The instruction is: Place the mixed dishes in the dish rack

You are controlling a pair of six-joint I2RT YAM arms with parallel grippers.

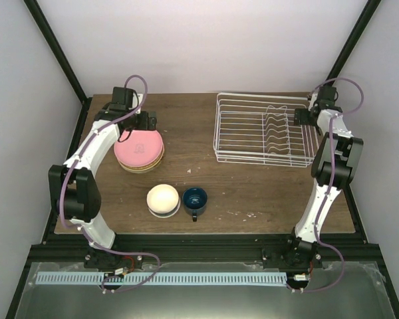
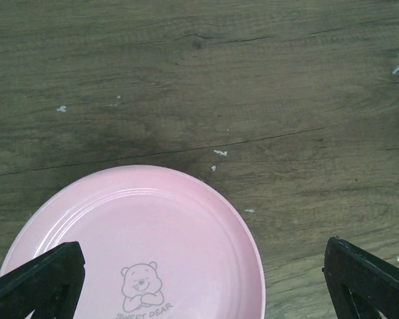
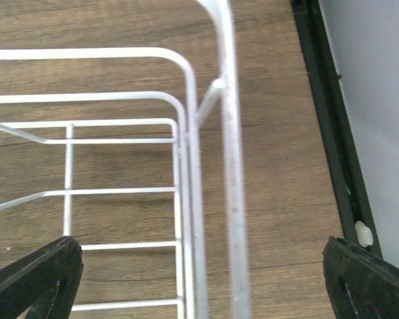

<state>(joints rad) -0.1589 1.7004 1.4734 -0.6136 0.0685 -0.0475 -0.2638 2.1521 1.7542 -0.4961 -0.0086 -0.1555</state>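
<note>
Left wrist view: left fingers (image 2: 33, 282) spread wide over the pink plate (image 2: 153, 246), first pickup; next, grip its rim. Right fingers (image 3: 33, 279) equally wide at the rack (image 3: 229, 166).

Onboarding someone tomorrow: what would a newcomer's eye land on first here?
The pink plate at left stands out, topping a tan plate, the open left tool over it. The white dish rack at far right holds no dishes; the open right tool hangs over its right end. A cream bowl and dark blue mug sit front centre.
</note>
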